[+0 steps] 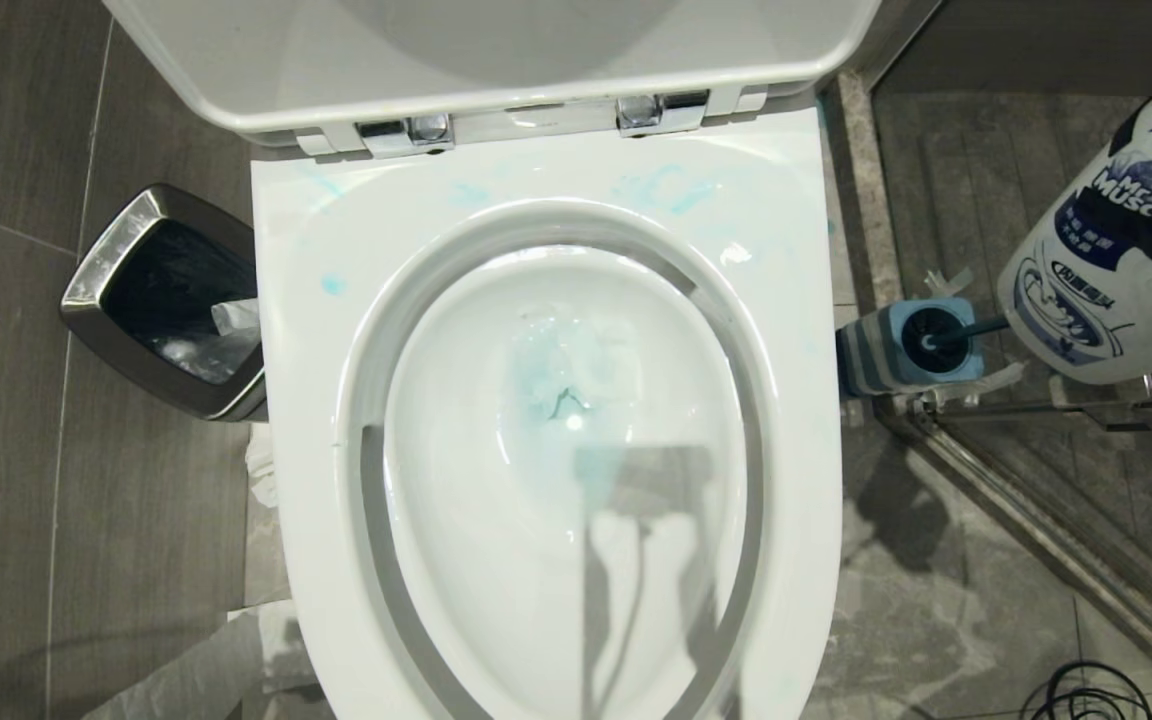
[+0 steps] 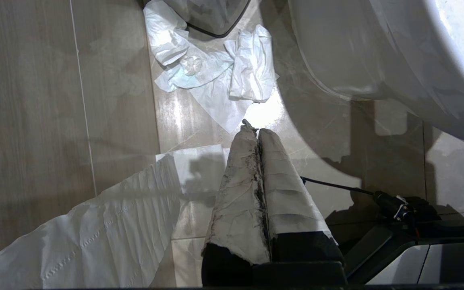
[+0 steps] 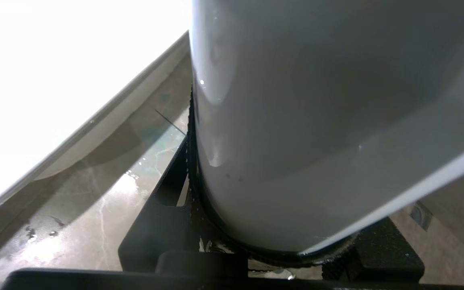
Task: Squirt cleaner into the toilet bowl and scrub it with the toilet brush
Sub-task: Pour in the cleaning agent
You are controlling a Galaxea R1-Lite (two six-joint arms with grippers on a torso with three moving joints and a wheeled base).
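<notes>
The cleaner bottle (image 1: 1121,240) is white with blue print and sits at the right edge of the head view, up above the floor beside the toilet. The right gripper (image 3: 272,249) holds it: in the right wrist view the black fingers (image 3: 167,201) are partly open around the bottle's round white body (image 3: 316,121), which fills the space between them. The toilet bowl (image 1: 316,420) is in the middle, with its seat down and lid (image 1: 496,60) up. Blue smears mark the seat and there is blue in the water at the bottom. The toilet brush (image 1: 946,335) stands in its blue holder (image 1: 911,350) on the floor, just right of the bowl. A waste bin (image 1: 151,300) stands on the left side. The left gripper (image 2: 256,133) hangs low by the floor with its wrapped fingers (image 2: 240,193) pressed together, holding nothing. White paper (image 2: 212,76) lies on the tiles near it.
</notes>
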